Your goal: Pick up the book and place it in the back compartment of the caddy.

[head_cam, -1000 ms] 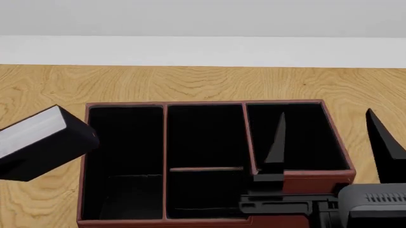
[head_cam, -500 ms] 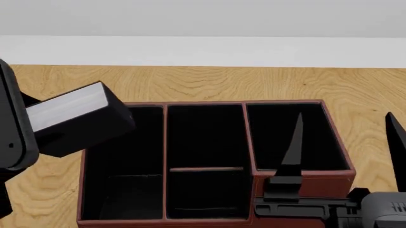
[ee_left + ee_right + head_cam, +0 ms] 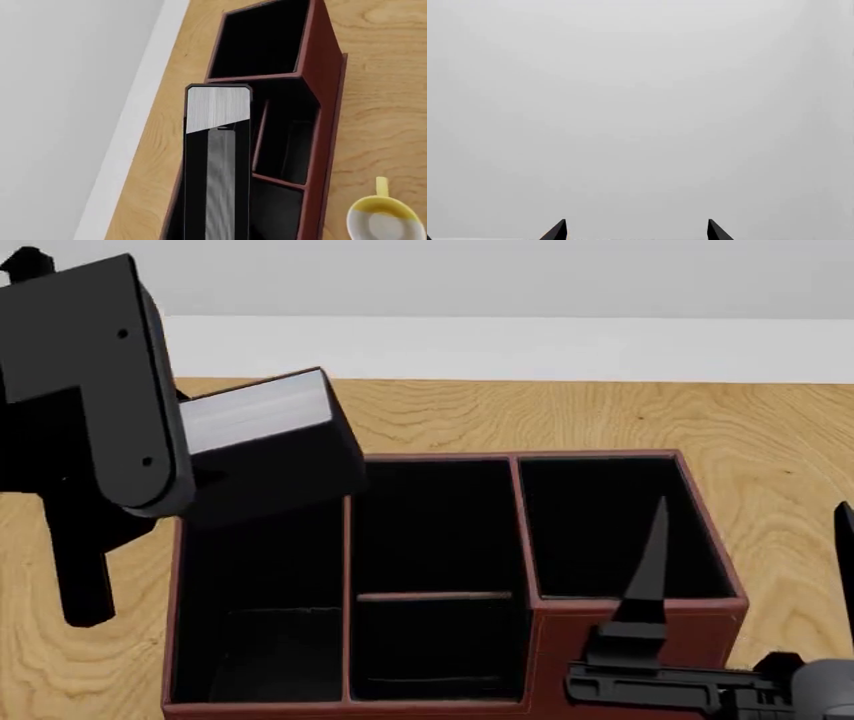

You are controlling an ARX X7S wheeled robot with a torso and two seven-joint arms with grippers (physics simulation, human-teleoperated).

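Left gripper (image 3: pixel 200 480), jaws clamped on the book (image 3: pixel 260 455), has risen over the caddy (image 3: pixel 641 615); right jaws apart.

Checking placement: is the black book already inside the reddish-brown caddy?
Out. The black book hangs tilted in the left gripper above the reddish-brown caddy's far-left corner.

Leather-look caddy (image 3: pixel 641 612) on matt, wood-grain table (image 3: pixel 534 415)

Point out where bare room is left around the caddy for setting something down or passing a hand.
Bare wood lies between the caddy and the table's far edge, and along its right wall. Crowded: the left side, where the left gripper holds the book, and the near right corner by the right gripper.
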